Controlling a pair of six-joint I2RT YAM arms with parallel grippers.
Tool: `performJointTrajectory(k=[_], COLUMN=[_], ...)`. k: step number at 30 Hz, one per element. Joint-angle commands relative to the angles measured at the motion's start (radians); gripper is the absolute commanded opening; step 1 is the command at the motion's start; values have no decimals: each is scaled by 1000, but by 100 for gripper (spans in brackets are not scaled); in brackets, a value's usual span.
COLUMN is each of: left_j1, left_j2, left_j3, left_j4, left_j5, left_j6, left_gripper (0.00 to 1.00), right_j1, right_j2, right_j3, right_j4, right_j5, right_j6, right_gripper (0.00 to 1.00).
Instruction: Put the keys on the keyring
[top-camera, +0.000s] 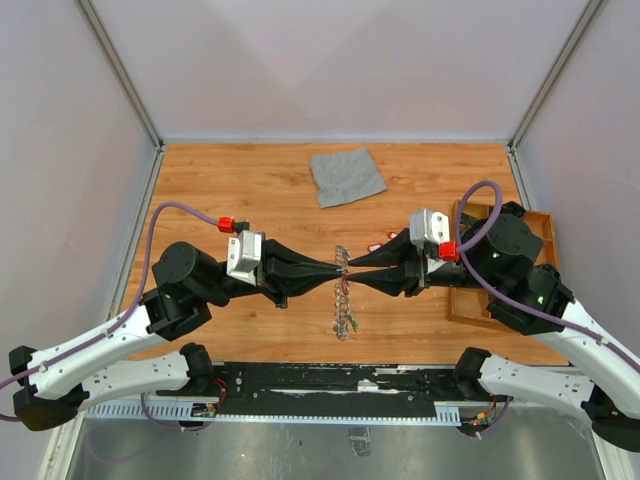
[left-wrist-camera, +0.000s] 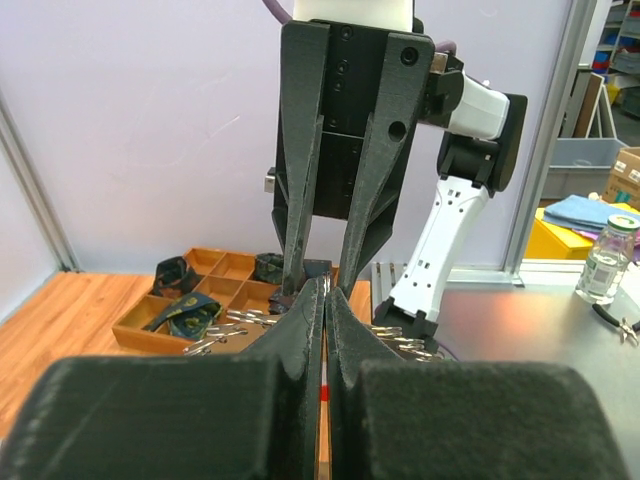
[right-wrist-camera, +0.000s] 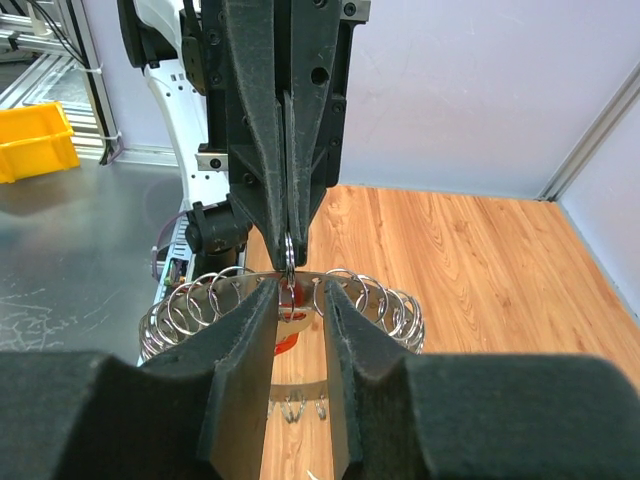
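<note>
Centrally, the large silvery metal keyring (top-camera: 343, 292) stands up on edge above the middle of the wooden bench (top-camera: 230, 180), between the two arms. The tips of the two arms nearly meet at its upper rim. Small wire loops crowd along that rim like a coil. Several tiny silver wire loops fan out from the rim, and more of them dangle under its lower part.

The left gripper (top-camera: 338, 268) reaches in from the left. Its black fingers (right-wrist-camera: 262, 150) are pressed together, pinching one small wire loop at the top of the keyring's rim. The right gripper (top-camera: 354, 268) faces it from the opposite side, tip to tip. Its fingers (right-wrist-camera: 240, 380) stand a little apart, just at the rim, with a bit of red plastic showing in the gap between them. Whether they press on anything I cannot tell.

Farther out, a grey square cloth (top-camera: 347, 176) lies flat on the bench towards the back wall, well apart from the keyring. On the right side of the bench, partly under the right arm, sits a wooden compartment tray (left-wrist-camera: 140, 335) holding chunky black parts (left-wrist-camera: 185, 312) in several of its sections.
</note>
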Motion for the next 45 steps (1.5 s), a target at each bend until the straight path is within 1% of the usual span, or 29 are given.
performJointTrajectory(k=[1,7,13,18,20,23,26,28,32,35,41,45], left_j1=[-9,-9,-9,-10,-8,-9,-9,-9,-8,-8,-9,-9], left_j2=[-6,-5,-4,-5,-4,0,3,5,5,8,24,34], left_j3=[3,5,6,5,3,5,11,16,36,51,86,98], left_j4=[63,61,57,58,59,52,34,16,-41,-83,-178,-214], left_j5=[8,8,8,8,8,15,19,19,0,-18,-41,-43], left_j6=[-1,0,2,4,5,7,15,26,59,83,124,134], left_gripper=[0,1,1,1,1,9,21,28,37,40,46,48], right_j1=[11,12,12,12,12,11,12,11,12,11,12,11], right_j2=[3,15,20,20,20,24,37,52,86,112,215,279], right_j3=[-15,-11,-7,2,5,31,80,125,213,270,448,540], right_j4=[44,41,43,42,37,-14,-106,-197,-375,-491,-746,-865], right_j5=[-31,-36,-43,-50,-53,-45,-35,-23,3,25,111,150], right_j6=[16,16,16,13,9,-15,-49,-83,-143,-181,-239,-266], right_gripper=[25,22,13,1,1,1,1,1,1,1,1,1])
